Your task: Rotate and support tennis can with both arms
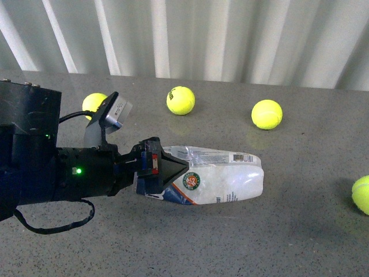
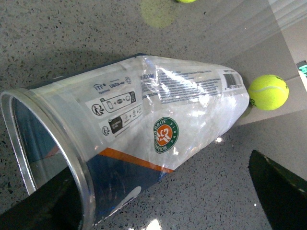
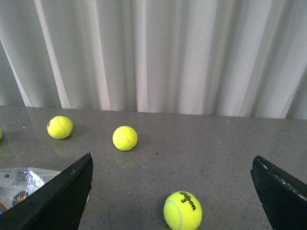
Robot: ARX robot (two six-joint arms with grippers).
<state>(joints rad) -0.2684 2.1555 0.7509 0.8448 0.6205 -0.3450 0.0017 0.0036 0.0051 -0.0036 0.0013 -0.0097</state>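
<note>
Lying on its side near the middle of the grey table (image 1: 300,242): one tennis can (image 1: 216,179), clear and crumpled. Its long axis runs 9 to 3 o'clock in the front view, with the metal-rimmed mouth at 9 and the closed base at 3.

Left gripper (image 1: 158,166): at the mouth end, jaws spread wide. In the left wrist view one finger sits by the rim, though whether inside or just beside it cannot be told. The other finger stands well apart from the can wall, so nothing is clamped.

Right gripper (image 3: 171,160): out of the front view, jaws wide and holding nothing. It looks across the table with only a corner of the can in sight.

Progress, as judged: one arm is at the can. The grip, the rotation and the second arm's support all remain to be done.

Loose items: four tennis balls.
- One (image 1: 94,104) at 10 o'clock of the can, half hidden behind the left arm.
- One (image 1: 180,100) at 12.
- One (image 1: 267,113) at 1.
- One (image 1: 362,194) at 3, near the frame edge.

Room:
- Bare table lies off the base at 3 o'clock, short of the last ball.
- More bare table lies along 6 o'clock.
- The table's far edge meets the white curtain (image 1: 230,34) at 12, well beyond the balls.
- The nearest obstacles to a swing are the 12 and 1 o'clock balls.
</note>
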